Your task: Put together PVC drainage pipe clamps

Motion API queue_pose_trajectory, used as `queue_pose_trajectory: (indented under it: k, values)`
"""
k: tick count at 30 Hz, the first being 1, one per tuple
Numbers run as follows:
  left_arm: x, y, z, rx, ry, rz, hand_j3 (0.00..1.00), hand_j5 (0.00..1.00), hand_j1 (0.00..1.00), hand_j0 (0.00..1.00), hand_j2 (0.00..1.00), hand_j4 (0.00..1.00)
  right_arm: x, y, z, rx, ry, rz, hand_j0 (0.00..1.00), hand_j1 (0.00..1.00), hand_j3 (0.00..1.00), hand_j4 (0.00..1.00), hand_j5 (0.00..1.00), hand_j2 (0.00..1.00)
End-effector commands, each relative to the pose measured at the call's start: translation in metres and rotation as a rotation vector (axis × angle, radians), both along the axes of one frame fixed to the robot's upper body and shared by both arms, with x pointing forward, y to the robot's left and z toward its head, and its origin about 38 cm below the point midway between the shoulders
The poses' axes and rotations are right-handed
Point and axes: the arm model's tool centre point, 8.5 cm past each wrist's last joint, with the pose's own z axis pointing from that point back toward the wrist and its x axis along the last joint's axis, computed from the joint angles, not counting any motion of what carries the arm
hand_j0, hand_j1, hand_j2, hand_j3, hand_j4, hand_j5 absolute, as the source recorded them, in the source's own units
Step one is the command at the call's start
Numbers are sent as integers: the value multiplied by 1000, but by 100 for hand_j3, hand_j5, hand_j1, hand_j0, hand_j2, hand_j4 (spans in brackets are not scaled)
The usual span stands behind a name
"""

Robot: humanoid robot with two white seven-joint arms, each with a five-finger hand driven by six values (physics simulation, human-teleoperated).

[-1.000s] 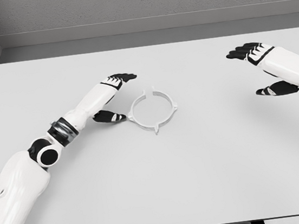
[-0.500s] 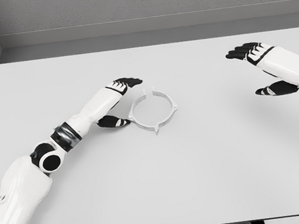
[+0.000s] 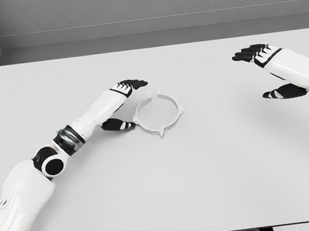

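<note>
A white ring-shaped pipe clamp with small lugs lies flat on the white table, close to the centre. My left hand is right beside the ring's left edge, its black fingers spread above and its thumb below, open and holding nothing. Whether the thumb touches the ring I cannot tell. Far to the right, my right hand hovers open over the table, well apart from the clamp.
The table's far edge lies a little short of a grey wall at the back. Its near edge runs along the bottom of the view.
My left hand has slid rightwards to the clamp's left edge. The right hand and the clamp have stayed almost still.
</note>
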Motion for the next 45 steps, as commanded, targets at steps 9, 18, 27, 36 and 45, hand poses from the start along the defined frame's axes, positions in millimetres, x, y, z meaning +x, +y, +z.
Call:
queue_pose_trajectory:
  k: [9, 18, 27, 36, 45]
  values:
    - [-1, -7, -1, -21, 7, -4, 100, 100, 100, 100, 100, 100, 0, 0, 1, 7, 0, 0, 100, 100, 100, 100, 100, 100]
    - [-1, -12, -1, -34, 7, -7, 100, 100, 100, 100, 100, 100, 0, 1, 1, 7, 0, 3, 100, 100, 100, 100, 100, 100]
    - [0, -18, 0, -48, 6, -10, 100, 100, 100, 100, 100, 100, 0, 1, 1, 8, 0, 3, 100, 100, 100, 100, 100, 100]
    - [1, -25, -1, -66, 13, -10, 100, 100, 100, 100, 100, 100, 0, 1, 1, 7, 0, 3, 100, 100, 100, 100, 100, 100]
    - [2, -19, 1, -63, 8, -3, 100, 100, 100, 100, 100, 100, 0, 2, 1, 12, -2, 4, 100, 100, 100, 100, 100, 100]
